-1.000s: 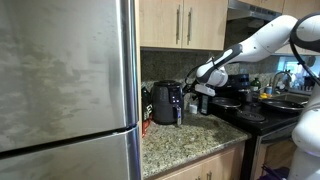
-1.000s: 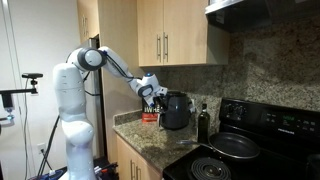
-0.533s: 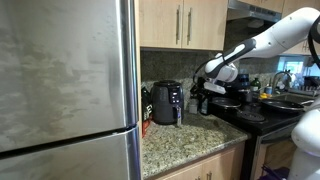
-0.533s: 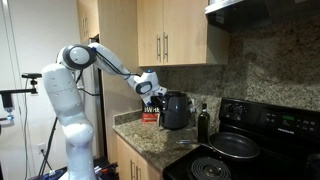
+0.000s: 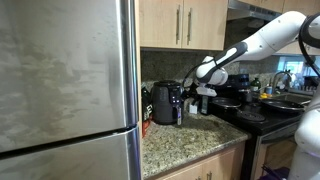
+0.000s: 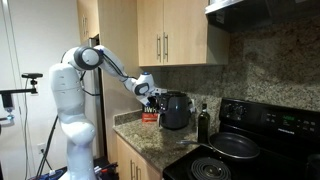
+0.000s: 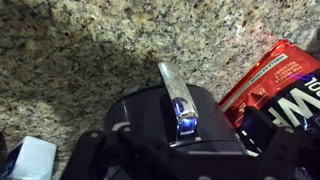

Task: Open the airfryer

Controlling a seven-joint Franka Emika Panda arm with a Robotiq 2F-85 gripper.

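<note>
In both exterior views a black, glossy airfryer (image 5: 166, 103) (image 6: 175, 110) is shown standing on a speckled granite counter (image 5: 195, 138), near the middle of the frame and close to the stone backsplash. The gripper (image 5: 198, 90) (image 6: 151, 94) is held just beside the appliance's upper part with its jaws spread apart and nothing between them. Whether it touches the airfryer cannot be told.

A tall steel refrigerator (image 5: 65, 90) filling the left half of the frame is shown in an exterior view. The robot's white base (image 6: 89, 173) at the left, a slim dark bottle (image 6: 203, 122) and a pan (image 6: 237, 146) on a black stove (image 6: 262, 135) at the lower right are shown in an exterior view.

Only the wrist view looks down on the airfryer (image 7: 140, 115). There its rounded black front is seen at lower centre, with a silver handle (image 7: 177, 95) jutting towards the top of the frame and carrying a blue glint. A red packet (image 7: 275, 75) lies at the right edge. Two dark fingers are seen at the lower left and lower right.
</note>
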